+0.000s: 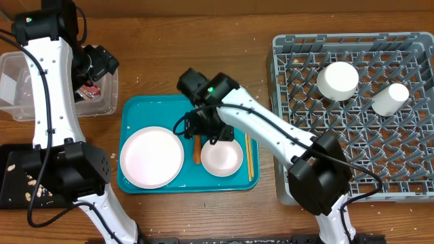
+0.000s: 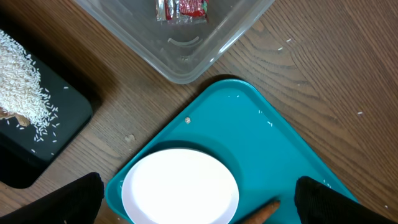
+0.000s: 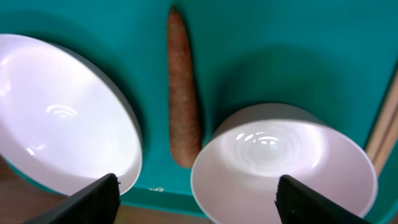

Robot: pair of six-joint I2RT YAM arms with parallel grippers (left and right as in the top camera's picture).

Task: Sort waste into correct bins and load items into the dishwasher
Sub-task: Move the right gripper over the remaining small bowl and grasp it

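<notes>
An orange carrot (image 3: 182,93) lies on the teal tray (image 1: 186,108) between a large white plate (image 1: 150,156) and a small white bowl (image 1: 222,157). My right gripper (image 3: 199,202) hangs open low over the tray, one finger over the plate's edge and the other over the bowl (image 3: 283,168), nothing held between them. My left gripper (image 1: 102,64) stands open and empty, high by the clear tub (image 1: 108,102). A red wrapper (image 2: 181,9) lies in that tub. In the grey dish rack (image 1: 352,142) stand two upturned white pieces (image 1: 338,80), (image 1: 390,97).
A black tray (image 2: 56,118) with pale crumbs (image 2: 18,81) sits at the front left. Wooden chopsticks (image 1: 249,157) lie along the teal tray's right side. A white napkin (image 1: 10,88) rests in the tub's left end. Bare wood separates tray and rack.
</notes>
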